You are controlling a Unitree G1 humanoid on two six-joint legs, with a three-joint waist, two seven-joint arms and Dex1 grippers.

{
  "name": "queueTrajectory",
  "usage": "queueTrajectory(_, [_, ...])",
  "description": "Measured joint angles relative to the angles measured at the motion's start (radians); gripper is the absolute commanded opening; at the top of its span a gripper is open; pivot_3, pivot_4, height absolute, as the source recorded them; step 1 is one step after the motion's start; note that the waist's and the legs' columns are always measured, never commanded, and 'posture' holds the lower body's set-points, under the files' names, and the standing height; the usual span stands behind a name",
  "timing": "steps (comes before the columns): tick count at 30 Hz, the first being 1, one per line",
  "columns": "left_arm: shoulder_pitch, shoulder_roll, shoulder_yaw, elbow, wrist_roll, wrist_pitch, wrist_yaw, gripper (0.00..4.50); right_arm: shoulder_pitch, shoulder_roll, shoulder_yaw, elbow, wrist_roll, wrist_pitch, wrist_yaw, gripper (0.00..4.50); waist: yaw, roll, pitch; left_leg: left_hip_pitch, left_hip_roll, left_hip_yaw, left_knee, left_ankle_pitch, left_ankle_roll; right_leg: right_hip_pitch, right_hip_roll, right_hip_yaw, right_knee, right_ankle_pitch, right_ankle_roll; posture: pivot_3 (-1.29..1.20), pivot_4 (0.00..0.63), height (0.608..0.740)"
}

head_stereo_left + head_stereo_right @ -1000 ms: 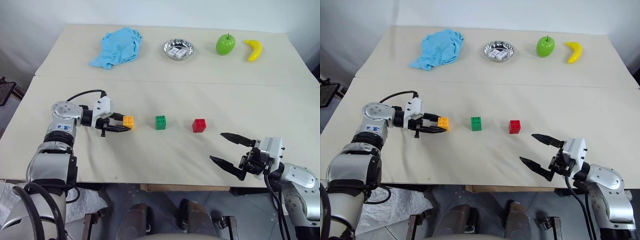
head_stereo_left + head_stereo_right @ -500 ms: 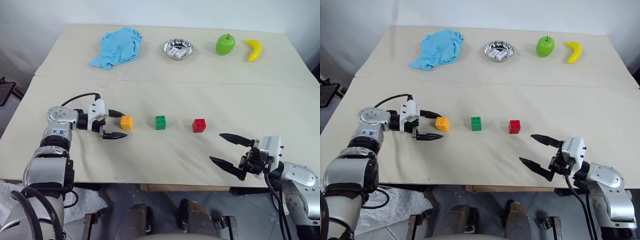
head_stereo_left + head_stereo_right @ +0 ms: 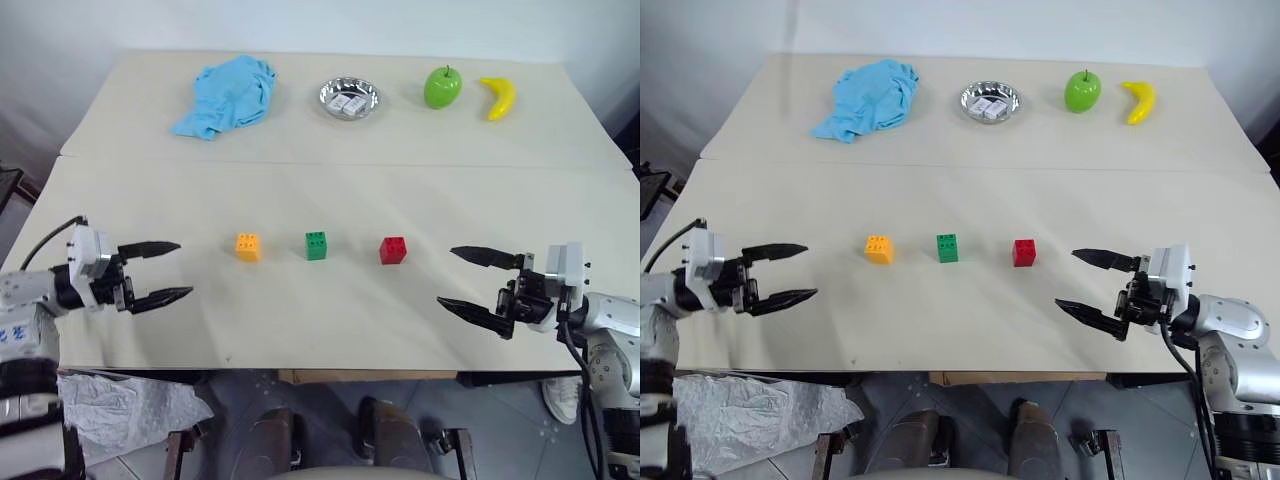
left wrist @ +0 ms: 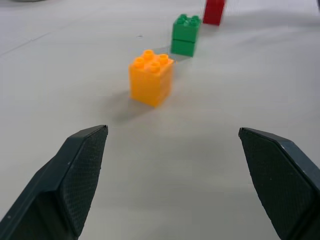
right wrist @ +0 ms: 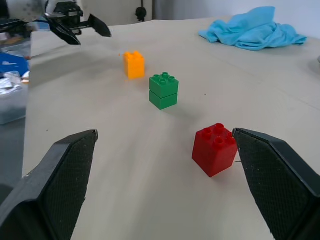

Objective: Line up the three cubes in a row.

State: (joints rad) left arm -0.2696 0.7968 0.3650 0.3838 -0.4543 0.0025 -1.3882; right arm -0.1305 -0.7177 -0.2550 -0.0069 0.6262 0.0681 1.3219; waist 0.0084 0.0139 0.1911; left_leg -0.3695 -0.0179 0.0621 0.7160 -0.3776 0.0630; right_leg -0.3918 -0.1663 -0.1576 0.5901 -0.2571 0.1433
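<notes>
1. The table is a pale beige surface with a seam running across it between the far half and the near half.
2. The blue cloth lies crumpled at about 11 o'clock on the table, on the far half.
3. The left gripper hovers at about 8 o'clock, near the table's left edge, its two black fingers spread apart and holding nothing; it points toward the bricks and stands well apart from them.
4. The right gripper hovers at about 4 o'clock, its fingers likewise spread wide and empty, pointing toward the bricks and well apart from them.
5. The silver dish sits at 12 o'clock with small white packets inside.
6. The banana lies at about 1 o'clock, just beside the green apple.
7. The three cubes stand in a row across the middle of the near half, evenly spaced and not touching: the orange brick nearest the left gripper, the green brick in the middle, the red brick nearest the right gripper. All sit studs up.
</notes>
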Motion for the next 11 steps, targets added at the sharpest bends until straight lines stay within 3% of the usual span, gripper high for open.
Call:
queueTrajectory(5, [0.047, 0.0, 0.027, -0.141, -0.023, 0.022, 0.089, 4.47, -0.089, -0.004, 0.009, 0.071, -0.003, -0.004, 0.064, 4.5, 0.006, 0.0, 0.0, 0.001, 0.0, 0.0, 0.0, 0.0, -0.001, 0.0, 0.0, 0.0, 0.0, 0.0, 0.0, 0.0, 0.15, 0.74])
queueTrajectory(11, [0.02, 0.0, 0.008, -0.083, 0.009, -0.035, 0.12, 4.47, -0.145, 0.006, 0.039, 0.157, -0.04, -0.047, 0.102, 4.5, 0.002, 0.001, 0.0, 0.001, -0.001, 0.002, -0.001, 0.0, -0.001, -0.001, 0.0, 0.0, 0.0, 0.0, 0.0, 0.0, 0.15, 0.74])
